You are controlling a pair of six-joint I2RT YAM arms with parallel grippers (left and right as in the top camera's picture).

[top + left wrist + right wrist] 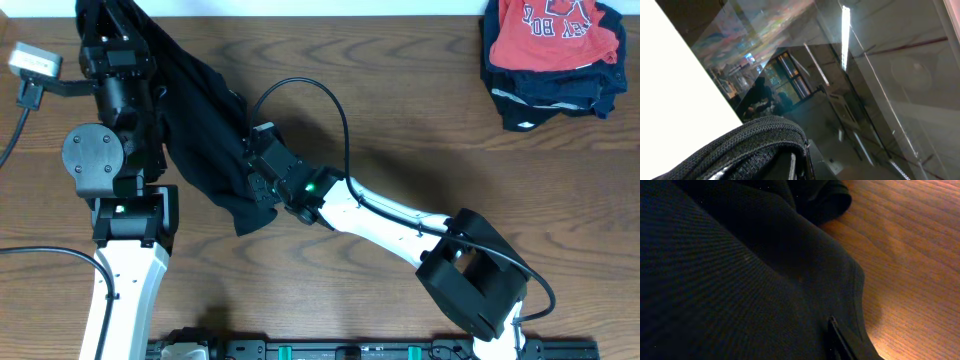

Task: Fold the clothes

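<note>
At the far left, the left arm point(120, 250) reaches up the side of the wooden table point(400, 100). Its left gripper point(108, 35) is at the top corner, and the black T-shirt point(200, 130) is bunched all around it. The jaws are closed. The left wrist camera points up at the ceiling, with only a thick black hem along the bottom.

From that corner the T-shirt runs in a long band down toward the middle of the table. Its low end is a smooth, loose flap.

The right gripper point(258, 182) sits at that low end, touching the cloth. The right wrist camera is nearly filled with black cloth, bare wood shows on the right, and one dark finger point(840, 340) pokes up at the bottom edge. I cannot tell how those jaws stand.

Far off in the top right corner, a red shirt with white letters point(555, 30) lies on a pile of folded dark navy clothes point(550, 95).
</note>
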